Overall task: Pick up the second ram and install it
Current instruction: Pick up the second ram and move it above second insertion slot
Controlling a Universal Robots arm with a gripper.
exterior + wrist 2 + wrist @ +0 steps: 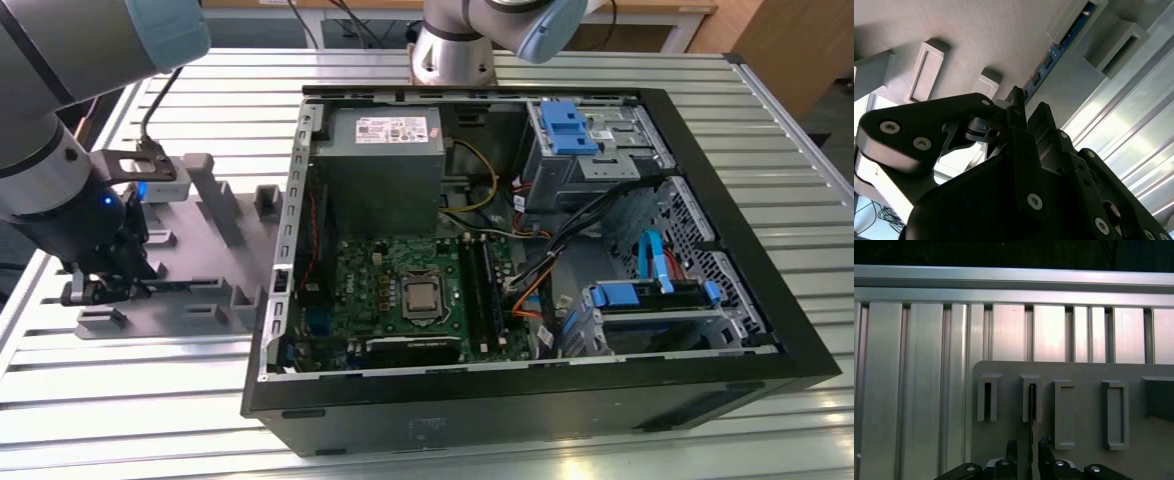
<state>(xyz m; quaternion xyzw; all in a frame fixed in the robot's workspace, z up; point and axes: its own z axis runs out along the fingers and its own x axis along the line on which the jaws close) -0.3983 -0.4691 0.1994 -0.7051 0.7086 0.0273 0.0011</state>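
The second ram [1053, 56] stands on its edge in the slots of the grey fixture block [200, 250], its blue label strip showing in the second wrist view. The first wrist view shows the ram [1030, 426] edge-on as a thin dark line running out of one slot. My gripper [1028, 447] is low over the block at the exterior view's left [96, 290]. Its two black fingers [1012, 450] stand on either side of the ram with a small gap on each side, so it is open around the stick. The green motherboard [400, 290] with its long black slots [477, 290] lies inside the open case.
The open black computer case [747, 300] takes up the exterior view's middle and right, with a power supply [380, 150], blue-tabbed drive bays [581, 130] and loose cables. The fixture block has more upright posts [214, 195] around my gripper. All of it rests on a ribbed aluminium table [919, 390].
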